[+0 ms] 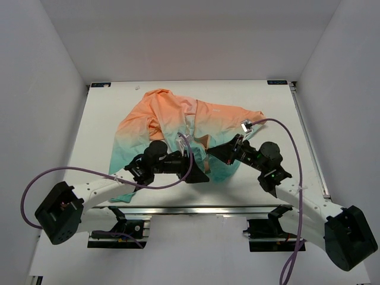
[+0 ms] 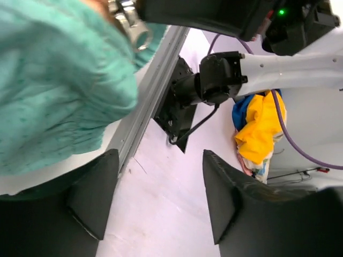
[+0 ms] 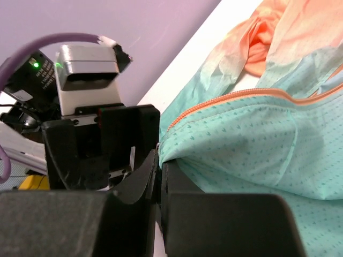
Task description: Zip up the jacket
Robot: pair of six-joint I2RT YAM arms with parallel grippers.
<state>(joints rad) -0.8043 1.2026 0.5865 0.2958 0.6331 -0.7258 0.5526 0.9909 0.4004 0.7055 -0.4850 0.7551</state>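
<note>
The jacket [image 1: 178, 119] lies crumpled on the white table, orange at the far side and fading to teal at the near hem. My right gripper [image 1: 212, 153] is at the near teal hem; in the right wrist view the right gripper [image 3: 159, 160] is shut on the jacket's teal edge [image 3: 257, 139], close to the end of the orange zipper [image 3: 241, 93]. My left gripper [image 1: 199, 174] sits just beside it at the hem. In the left wrist view the left gripper [image 2: 159, 176] is open and empty, with teal fabric [image 2: 53, 80] above and to its left.
The table's front rail [image 2: 150, 91] and the right arm's base [image 2: 214, 80] show past the left fingers. A yellow and blue cloth pile [image 2: 260, 128] lies off the table. White walls enclose the table [image 1: 267, 178] on three sides.
</note>
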